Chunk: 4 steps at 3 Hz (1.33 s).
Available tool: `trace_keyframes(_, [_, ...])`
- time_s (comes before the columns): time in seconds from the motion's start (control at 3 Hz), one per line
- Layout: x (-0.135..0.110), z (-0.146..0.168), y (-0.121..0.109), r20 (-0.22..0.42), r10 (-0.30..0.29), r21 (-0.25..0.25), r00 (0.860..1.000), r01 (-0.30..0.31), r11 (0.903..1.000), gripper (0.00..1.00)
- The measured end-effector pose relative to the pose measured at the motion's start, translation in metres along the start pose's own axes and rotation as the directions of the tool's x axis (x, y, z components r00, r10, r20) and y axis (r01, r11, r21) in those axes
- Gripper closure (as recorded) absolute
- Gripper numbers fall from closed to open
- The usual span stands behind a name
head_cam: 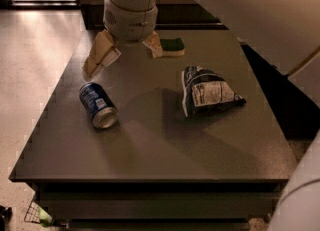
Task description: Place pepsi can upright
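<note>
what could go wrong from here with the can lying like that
The pepsi can lies on its side near the left edge of the table; a glancing touch from the open gripper above it could roll it off. One finger hangs right beside the green sponge and might knock or drag it on the way down.

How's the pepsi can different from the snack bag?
The pepsi can is a cylinder on its side; the snack bag is crumpled and larger. The can lies close to the gripper, hovering open above the table; the bag farther off. Both are dark blue and white.
</note>
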State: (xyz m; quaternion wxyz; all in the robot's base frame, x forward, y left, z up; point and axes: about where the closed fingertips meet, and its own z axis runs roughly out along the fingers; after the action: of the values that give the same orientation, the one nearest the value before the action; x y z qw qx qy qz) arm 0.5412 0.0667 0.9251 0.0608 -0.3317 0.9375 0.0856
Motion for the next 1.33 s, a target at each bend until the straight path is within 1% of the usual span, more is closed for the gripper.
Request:
trace_keyframes(0.33, [-0.015,0.017,0.003,-0.03,-0.004,-0.016,1.0,0.003,0.9999,0.0])
trace_keyframes(0.67, [-0.017,0.03,0.005,-0.054,0.025,-0.007,0.998,-0.025,0.9997,0.0])
trace_keyframes(1.0, [-0.014,0.054,0.012,-0.076,0.046,-0.023,0.996,-0.048,0.9986,0.0])
trace_keyframes(1.33, [-0.012,0.073,0.022,-0.084,0.04,-0.042,0.996,-0.043,0.9982,0.0])
